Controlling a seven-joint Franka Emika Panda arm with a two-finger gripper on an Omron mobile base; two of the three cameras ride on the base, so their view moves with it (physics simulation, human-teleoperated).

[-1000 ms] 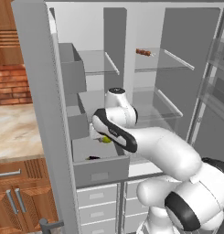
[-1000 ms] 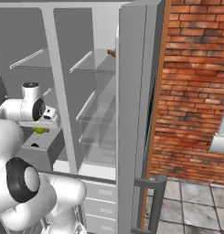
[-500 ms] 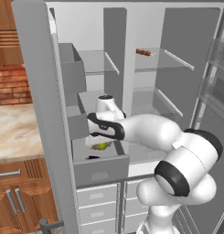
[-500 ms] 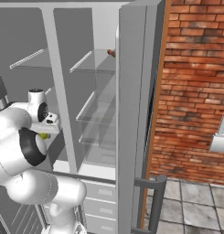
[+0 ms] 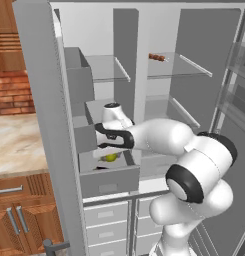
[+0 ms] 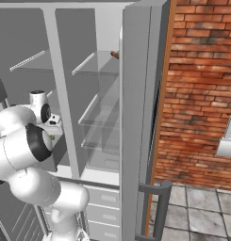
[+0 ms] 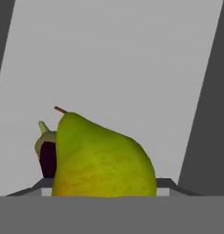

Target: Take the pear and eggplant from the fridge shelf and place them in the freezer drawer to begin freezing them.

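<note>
The yellow-green pear [image 7: 104, 160] sits right in front of the hand camera, stem pointing up and left. My gripper [image 5: 108, 150] is shut on it, reaching into the open freezer drawer [image 5: 94, 183] on the fridge's left side. From the left base the pear [image 5: 111, 157] hangs just under the hand, inside the drawer's walls. The dark purple eggplant [image 7: 48, 156] with its green cap lies in the drawer behind the pear; it appears as a dark spot [image 5: 101, 167] near the front panel. The fingertips are hidden by the pear.
A reddish-brown skewer-like item [image 5: 156, 57] lies on the upper glass shelf [image 5: 169, 70]. The open left fridge door [image 5: 49, 130] with grey bins stands close beside the drawer. Pale lower drawers [image 5: 106, 215] sit below. A brick wall [image 6: 202, 94] is to the right.
The arm has stretched out to the left and the hand has come down over the drawer, carrying the pear with it. The eggplant has shifted back a little with the drawer.
</note>
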